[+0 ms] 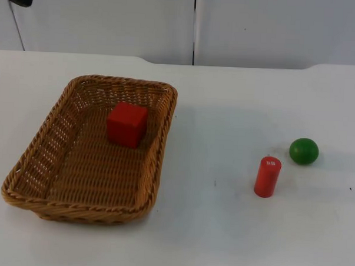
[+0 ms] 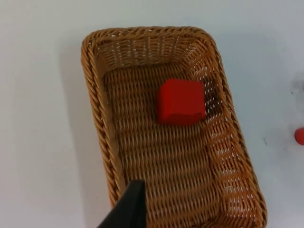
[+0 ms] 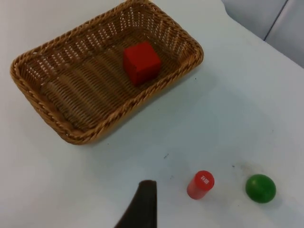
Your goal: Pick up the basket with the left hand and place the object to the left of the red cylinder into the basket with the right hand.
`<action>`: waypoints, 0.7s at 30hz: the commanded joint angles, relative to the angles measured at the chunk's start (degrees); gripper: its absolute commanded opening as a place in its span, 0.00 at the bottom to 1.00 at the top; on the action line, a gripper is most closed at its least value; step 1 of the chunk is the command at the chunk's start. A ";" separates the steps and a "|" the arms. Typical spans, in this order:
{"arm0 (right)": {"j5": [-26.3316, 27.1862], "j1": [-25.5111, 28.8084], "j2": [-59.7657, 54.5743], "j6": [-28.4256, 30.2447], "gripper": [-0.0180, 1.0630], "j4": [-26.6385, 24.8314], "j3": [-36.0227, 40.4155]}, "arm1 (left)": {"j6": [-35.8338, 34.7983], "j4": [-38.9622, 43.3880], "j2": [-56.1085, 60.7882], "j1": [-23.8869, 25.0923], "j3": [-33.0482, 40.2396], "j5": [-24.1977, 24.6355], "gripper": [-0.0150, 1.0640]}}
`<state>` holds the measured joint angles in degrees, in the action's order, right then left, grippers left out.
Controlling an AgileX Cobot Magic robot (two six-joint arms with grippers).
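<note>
1. Far left of the white table top (image 1: 220,241) sits the wicker basket (image 1: 22,179): rectangular, honey-brown, tightly woven cane with a braided rim and open lattice along the upper walls; it rests flat on the table, one long side running toward the partition wall (image 1: 112,18)

2. Inside it, near the far end and close to the right-hand wall, a red cube (image 1: 126,124) stands on the woven floor: matte, sharp-edged, smooth-faced, leaning on nothing that I can make out

3. The left wrist view looks straight down into that basket (image 2: 97,109), the cube (image 2: 180,102) on its weave, and a black fingertip of the left gripper (image 2: 130,206) hovers over the near rim; how far its jaws stand apart I cannot tell, and it has hold of nothing visible

4. Moving right, a stretch of bare white table, smooth with a few faint dark specks

5. Then the red cylinder (image 1: 267,177), upright, glossy, with a small white label on its top face, well apart from the basket

6. Just beyond it to the right, a green ball (image 1: 304,151), round and smooth, near the cylinder but not touching

7. The right wrist view takes in basket (image 3: 42,109), cube (image 3: 141,62), cylinder (image 3: 200,184) and ball (image 3: 260,188), with a black fingertip of the right gripper (image 3: 142,206) above the table; jaw opening cannot be told, nothing held
</note>
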<state>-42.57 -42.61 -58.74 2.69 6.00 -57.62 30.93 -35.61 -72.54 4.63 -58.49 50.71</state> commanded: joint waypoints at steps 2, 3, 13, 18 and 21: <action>1.80 0.25 0.62 -1.25 0.79 -0.12 1.44 | 0.70 0.26 4.86 0.11 3.79 -1.67 0.99; 3.28 0.15 1.05 -1.71 0.79 -0.12 2.65 | 0.70 0.26 6.17 0.11 5.16 -1.97 0.99; 7.57 0.15 8.43 -4.29 0.79 -0.22 9.88 | 0.70 -0.31 18.44 0.11 13.10 -3.60 0.99; 7.66 0.15 13.33 -4.88 0.79 -0.33 12.73 | 0.06 -0.20 25.21 0.11 15.34 -3.84 0.99; 7.66 0.15 16.89 -5.37 0.79 -0.33 14.89 | -1.02 -0.20 30.42 0.11 15.33 -3.61 0.99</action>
<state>-35.70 -42.61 -43.28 -2.33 5.78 -43.47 30.80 -35.62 -43.81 4.63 -43.42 47.33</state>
